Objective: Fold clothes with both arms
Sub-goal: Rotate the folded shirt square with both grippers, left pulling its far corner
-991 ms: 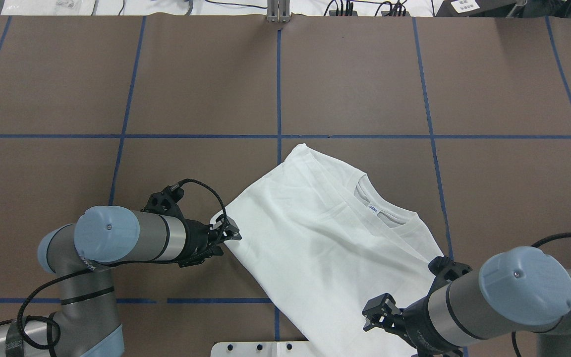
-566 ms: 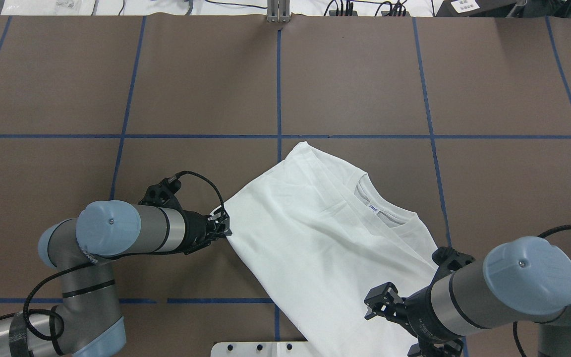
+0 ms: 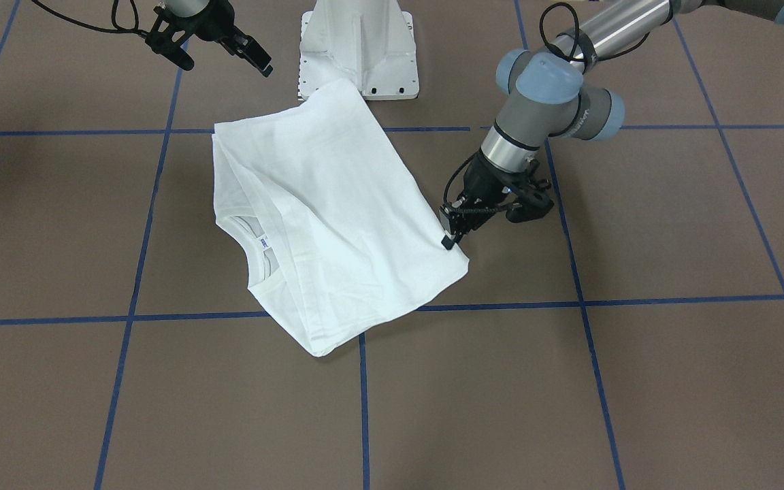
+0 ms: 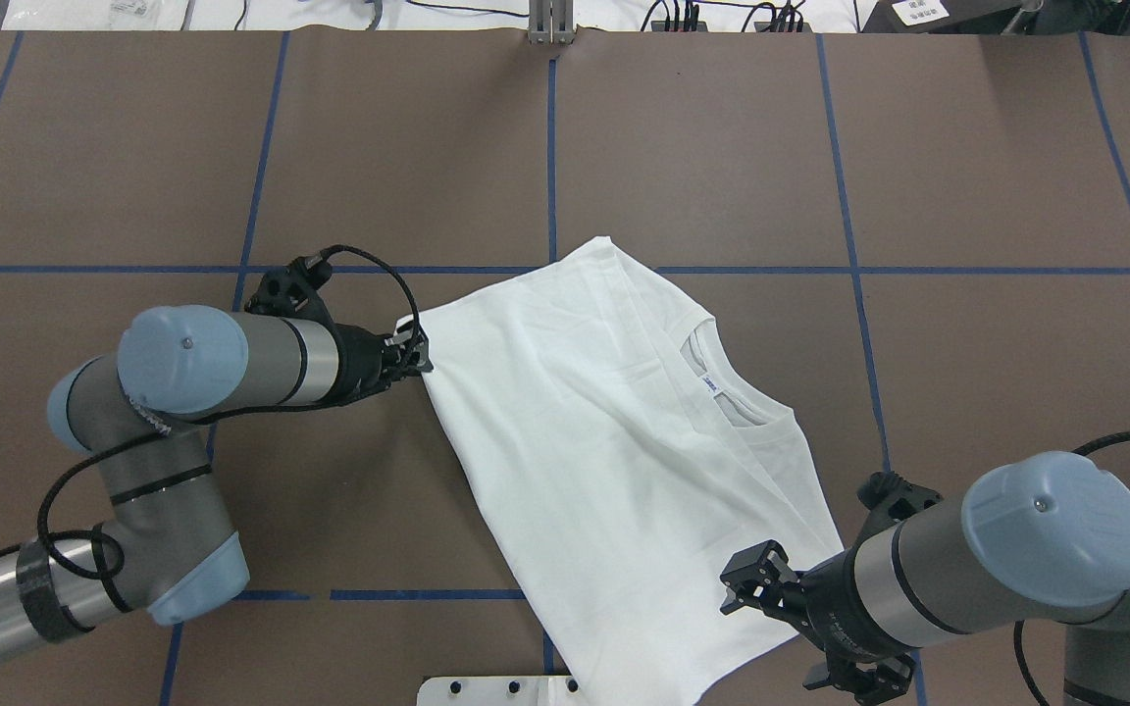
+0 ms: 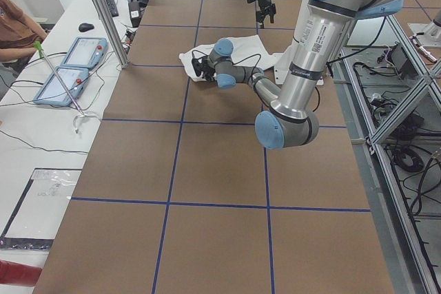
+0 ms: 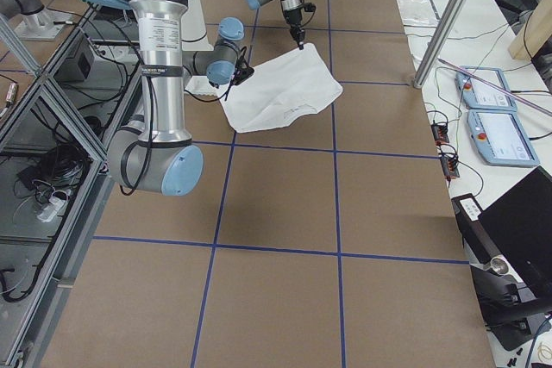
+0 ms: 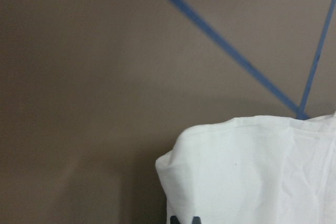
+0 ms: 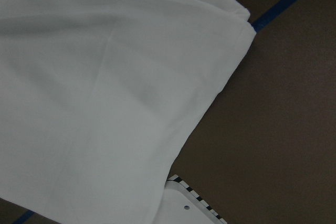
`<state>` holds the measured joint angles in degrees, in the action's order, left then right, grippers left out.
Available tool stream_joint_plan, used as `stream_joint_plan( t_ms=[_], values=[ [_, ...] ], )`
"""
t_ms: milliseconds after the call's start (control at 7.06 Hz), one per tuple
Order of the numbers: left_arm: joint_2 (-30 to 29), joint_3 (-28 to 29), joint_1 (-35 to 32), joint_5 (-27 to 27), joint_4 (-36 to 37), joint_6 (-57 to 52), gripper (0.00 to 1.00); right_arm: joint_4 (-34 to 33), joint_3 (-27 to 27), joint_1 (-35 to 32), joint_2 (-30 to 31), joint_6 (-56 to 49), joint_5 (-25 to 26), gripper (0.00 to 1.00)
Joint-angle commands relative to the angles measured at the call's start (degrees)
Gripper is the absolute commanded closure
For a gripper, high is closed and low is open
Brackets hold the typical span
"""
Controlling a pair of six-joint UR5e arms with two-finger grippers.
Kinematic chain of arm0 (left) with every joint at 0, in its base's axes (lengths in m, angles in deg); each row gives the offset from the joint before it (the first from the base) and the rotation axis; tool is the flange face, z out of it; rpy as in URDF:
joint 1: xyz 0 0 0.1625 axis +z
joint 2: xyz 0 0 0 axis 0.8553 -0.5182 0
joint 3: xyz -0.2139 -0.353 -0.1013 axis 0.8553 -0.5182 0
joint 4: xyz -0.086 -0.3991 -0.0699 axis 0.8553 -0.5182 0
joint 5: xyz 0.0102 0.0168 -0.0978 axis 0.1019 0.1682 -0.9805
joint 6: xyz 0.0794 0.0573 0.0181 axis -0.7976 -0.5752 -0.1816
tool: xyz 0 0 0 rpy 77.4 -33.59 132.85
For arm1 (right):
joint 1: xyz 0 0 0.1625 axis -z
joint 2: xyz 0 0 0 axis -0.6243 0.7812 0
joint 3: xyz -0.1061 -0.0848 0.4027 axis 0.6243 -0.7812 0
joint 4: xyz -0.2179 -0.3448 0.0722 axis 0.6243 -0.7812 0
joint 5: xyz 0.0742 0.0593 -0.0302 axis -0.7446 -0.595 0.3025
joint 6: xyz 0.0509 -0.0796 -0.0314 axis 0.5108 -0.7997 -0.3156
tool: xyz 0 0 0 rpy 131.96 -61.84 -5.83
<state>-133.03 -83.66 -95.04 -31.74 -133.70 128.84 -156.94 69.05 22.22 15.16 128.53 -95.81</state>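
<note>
Shirt: one white shirt (image 4: 604, 441), folded over itself, lies slantwise on the brown bench (image 4: 722, 147) between my two arms.
Collar: one round collar (image 4: 761, 420) faces up on the side nearer my right arm, with one small white-and-blue label (image 4: 712, 384) inside it.
Left arm: one arm (image 4: 231, 358) reaches low across the bench to the shirt's left corner.
Left jaws: pinched together on that corner. My wrist view shows the white corner and the black tips of my jaws at its lower edge.
Right arm: one arm (image 4: 918, 588) reaches toward the shirt's near hem.
Right jaws: apart, gripping nothing, raised over the near hem.
Base: one white base (image 3: 358, 54) stands at my edge of the bench. The shirt's near corner lies over its rim.
Tape: blue tape lines (image 4: 550, 147) divide the bench into squares.
</note>
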Motion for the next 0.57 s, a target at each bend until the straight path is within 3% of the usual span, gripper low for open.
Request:
stream_joint_plan(
  t_ms=[0, 142, 425],
  values=[
    [-12.1, 19.7, -6.6, 0.0, -8.2, -1.8, 1.0, 0.0, -0.2, -3.0, -2.2, -0.1, 0.4, 0.0],
    [-15.8, 27.2, -7.9, 0.1, -12.1, -3.0, 1.0, 0.1, -0.7, -5.6, -2.7, -0.8, 0.7, 0.0],
    [-17.2, 28.7, -8.7, 0.0, -12.7, -6.1, 0.37, 0.5, -4.6, -9.9, -7.4, -1.0, 3.7, 0.0]
  ],
)
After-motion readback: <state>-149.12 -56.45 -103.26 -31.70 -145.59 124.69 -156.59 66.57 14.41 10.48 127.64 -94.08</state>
